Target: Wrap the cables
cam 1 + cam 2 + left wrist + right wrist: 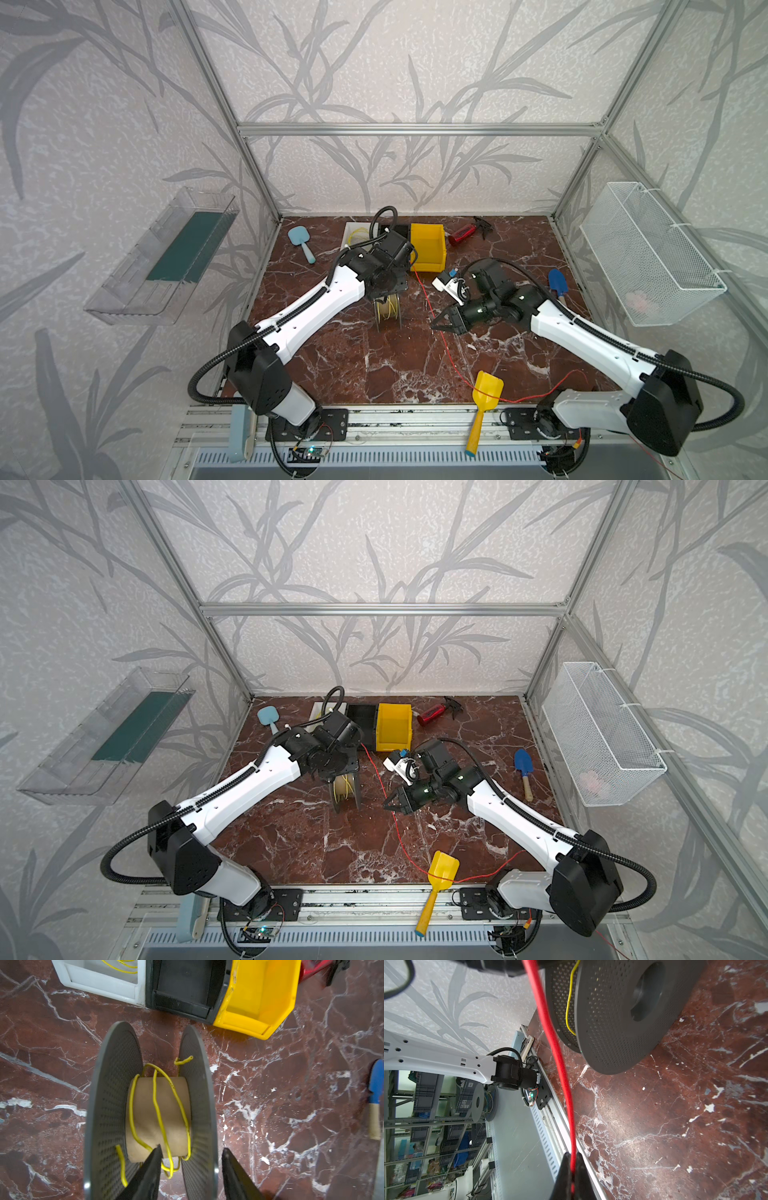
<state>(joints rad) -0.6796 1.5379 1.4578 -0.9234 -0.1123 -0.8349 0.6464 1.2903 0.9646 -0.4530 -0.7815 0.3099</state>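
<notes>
- We count two end effectors, one grey perforated spool (112,1095), three bins in a row (white bin (99,982), black bin (180,1003), yellow bin (243,1024)), and three runs of cable: one red, one yellow on the spool, and one yellow loop (116,968) in the white bin.
- Our left end effector (192,1148) hangs over the spool with its fingers spread. One finger is between the flanges and the other outside, so one flange stands between them.
- The yellow cable (154,1097) lies in loose turns on the cardboard core, just ahead of the inner fingertip.
- Our right end effector (572,1167) is pressed together, pinching the red cable (556,1043).
- Ahead of that pinch the red cable runs past the spool's flange. Behind it, in both top views, it trails across the counter (332,365) and crosses the yellow scoop (488,388).
</notes>
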